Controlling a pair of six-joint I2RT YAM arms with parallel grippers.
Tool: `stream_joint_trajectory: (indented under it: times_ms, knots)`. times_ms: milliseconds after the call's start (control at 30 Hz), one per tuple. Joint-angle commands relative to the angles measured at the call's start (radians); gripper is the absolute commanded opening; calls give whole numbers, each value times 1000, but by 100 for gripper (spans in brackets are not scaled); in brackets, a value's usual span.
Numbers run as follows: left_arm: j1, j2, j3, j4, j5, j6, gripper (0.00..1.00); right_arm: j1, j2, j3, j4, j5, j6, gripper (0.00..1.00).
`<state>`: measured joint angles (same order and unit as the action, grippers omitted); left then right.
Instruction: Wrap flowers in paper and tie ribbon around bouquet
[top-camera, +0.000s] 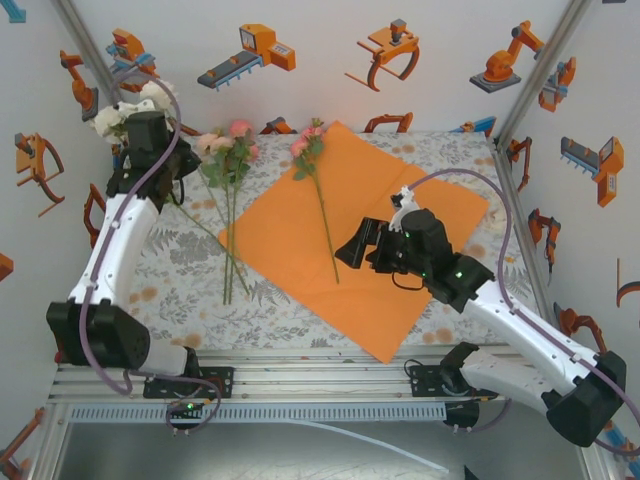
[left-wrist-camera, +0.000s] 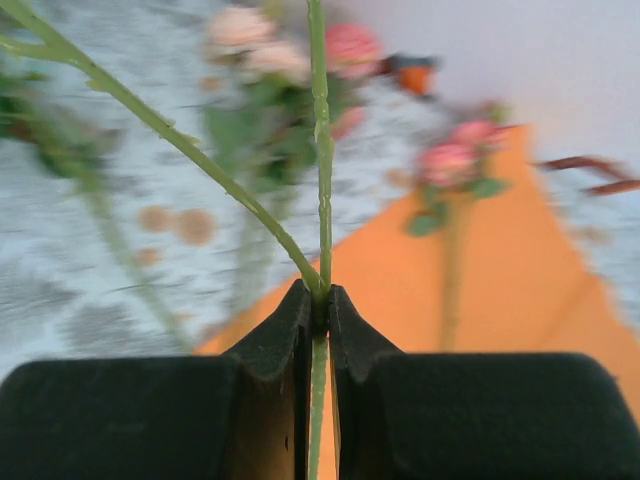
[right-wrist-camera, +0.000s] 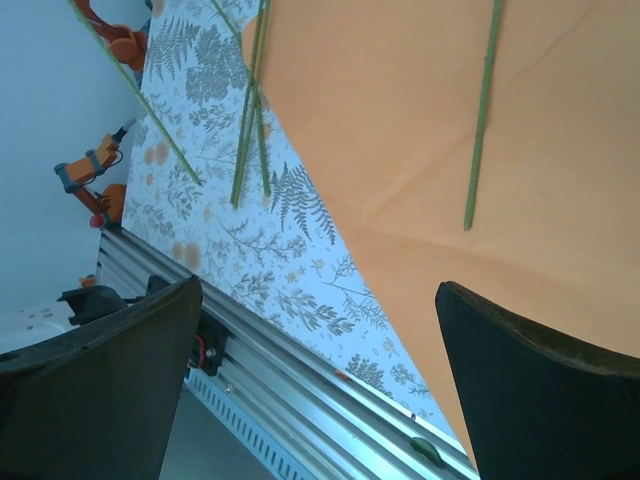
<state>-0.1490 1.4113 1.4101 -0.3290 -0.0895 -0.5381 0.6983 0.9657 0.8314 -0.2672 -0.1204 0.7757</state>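
Orange paper (top-camera: 400, 230) lies flat on the floral-clothed worktop (top-camera: 170, 270), with one pink rose (top-camera: 322, 200) resting on it. More roses (top-camera: 228, 165) lie just beside its left edge. The left gripper (left-wrist-camera: 318, 300) is clenched on a green rose stem (left-wrist-camera: 322, 150). The right gripper (right-wrist-camera: 320, 295) hangs released, jaws wide, above the paper.

A large, plain, bright orange paper sheet (top-camera: 390, 250) lies flat on the table, turned like a diamond. One long-stemmed pink artificial rose (top-camera: 308, 150) rests on its left part, bloom at the far edge, thin green stem running toward me. A few pink and peach roses (top-camera: 228, 150) lie close against the sheet's left corner. The white roses (top-camera: 125, 112) hang raised at far left, their stem pinched in my left claw (left-wrist-camera: 320, 300).
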Motion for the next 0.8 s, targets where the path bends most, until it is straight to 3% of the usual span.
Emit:
stream_joint_trajectory:
  times_ms: [0,133,333,433,767]
  knots:
    - [-105,68,-47,281,237,-242,0,8,-32,40,-26,65,-36,90]
    - [-293,325,211,203,229,-106,0,6,-59,41,-64,79,-43,91]
    - [-427,735,685,-13,280,-7,0,5,-109,8,-109,91,-38,91]
    - [-461,889,862,-108,252,-15,0,3,-125,-1,-124,101,-39,91]
    - [-455,1178,1091,-152,193,-206,0,1,-136,-23,-134,120,-51,91]
